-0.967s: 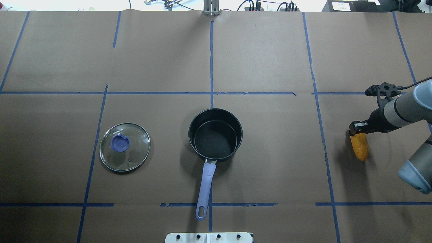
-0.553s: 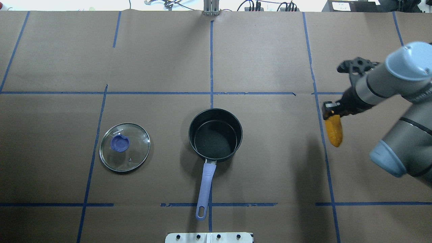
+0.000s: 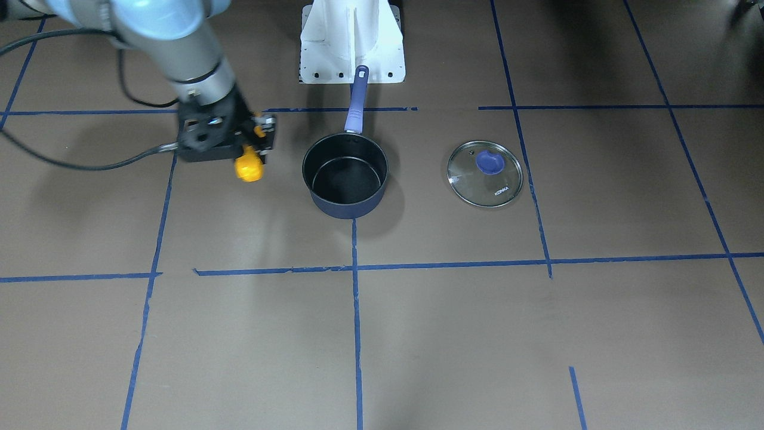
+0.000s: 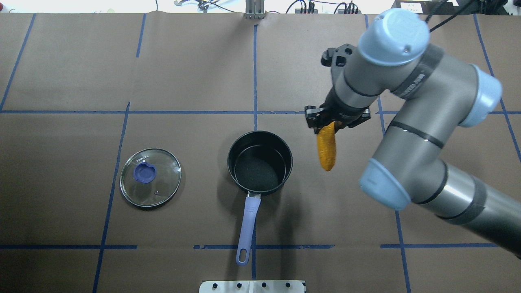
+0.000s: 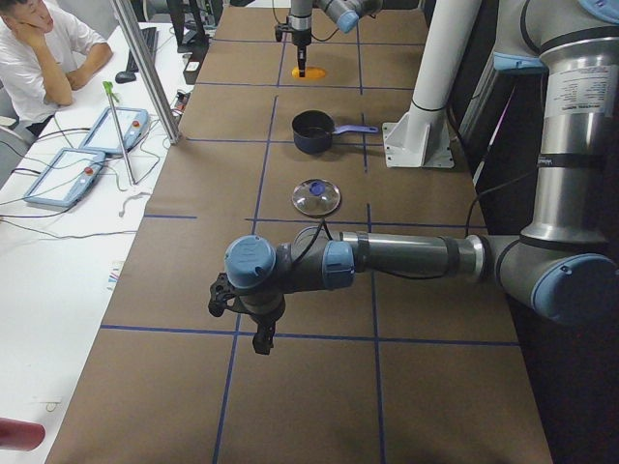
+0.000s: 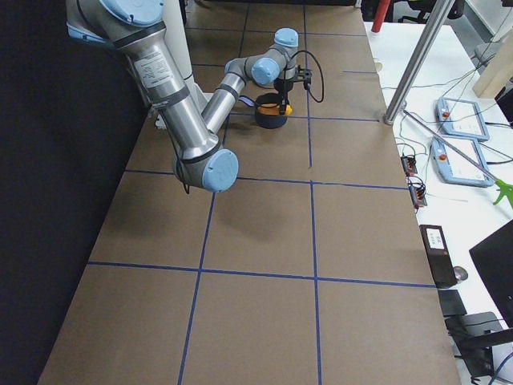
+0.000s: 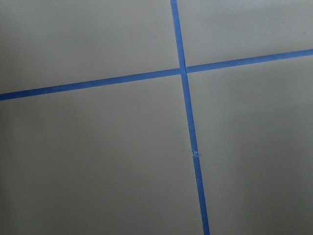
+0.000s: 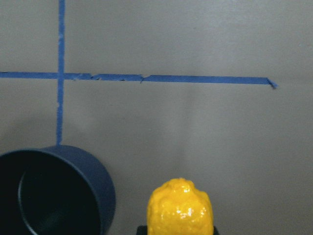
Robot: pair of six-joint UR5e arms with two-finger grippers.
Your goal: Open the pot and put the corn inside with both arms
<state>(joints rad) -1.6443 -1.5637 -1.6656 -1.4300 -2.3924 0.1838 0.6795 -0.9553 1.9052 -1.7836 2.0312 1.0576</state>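
Observation:
The dark navy pot (image 4: 259, 167) stands open and empty mid-table, its purple-blue handle (image 4: 248, 228) pointing toward the robot's base. It also shows in the front view (image 3: 345, 179) and the right wrist view (image 8: 54, 191). My right gripper (image 4: 327, 122) is shut on one end of the yellow-orange corn (image 4: 327, 150). The corn is held level above the table, just to the right of the pot and apart from it (image 3: 249, 168) (image 8: 180, 208). My left gripper (image 5: 259, 336) shows only in the exterior left view, far from the pot, and I cannot tell whether it is open or shut.
The round glass lid (image 4: 150, 177) with a blue knob lies flat to the left of the pot. The white base block (image 3: 352, 42) stands behind the pot's handle. Blue tape lines cross the brown paper. The left wrist view holds only paper and tape.
My right arm has swung left from the table's right side with the corn in its gripper, and now holds it close beside the pot. The pot and the lid have not moved.

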